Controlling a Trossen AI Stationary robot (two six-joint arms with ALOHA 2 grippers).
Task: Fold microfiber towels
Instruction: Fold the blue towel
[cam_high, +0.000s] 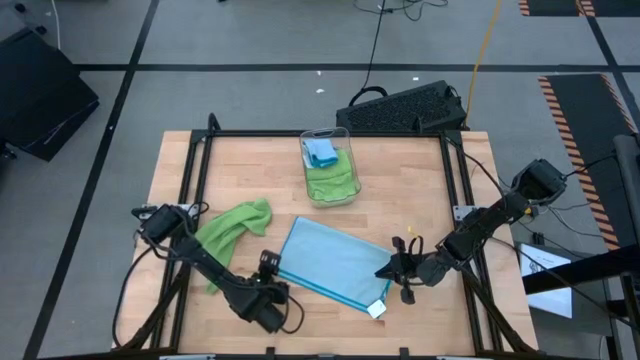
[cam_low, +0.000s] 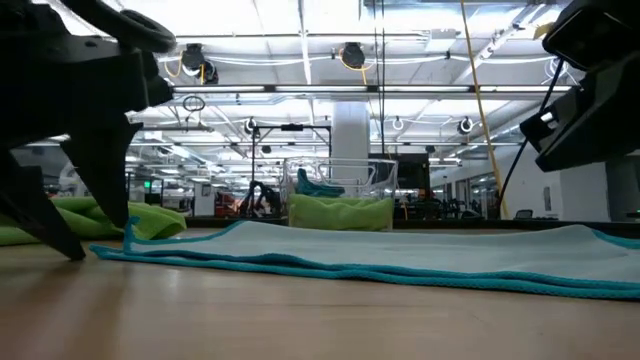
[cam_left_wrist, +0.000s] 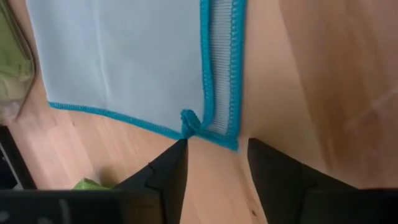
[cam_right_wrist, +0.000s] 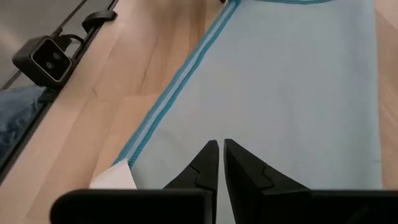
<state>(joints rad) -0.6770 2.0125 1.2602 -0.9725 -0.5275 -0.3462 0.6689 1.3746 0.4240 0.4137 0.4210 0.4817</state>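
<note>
Blue towel (cam_high: 335, 265) lies flat on the worktop (cam_high: 400, 190); left pincer (cam_left_wrist: 214, 163) gapes at its corner, right pincer (cam_right_wrist: 221, 163) is clenched, empty.

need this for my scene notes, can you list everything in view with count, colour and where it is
folded towel: one, light blue with darker blue stitched edge, lying flat on the table's near middle, white tag at its near right corner
loose towel: one, lime green, crumpled left of the blue one
clear bin: one, see-through, far middle of the table, holding a green towel with a blue towel on top
table: one, light wood with a black frame
bulky case: one, black, on the floor past the table's far right corner
left gripper: dark, open, at the folded towel's near left corner, holding nothing
right gripper: dark, shut, over the folded towel's right end by the tag
</note>
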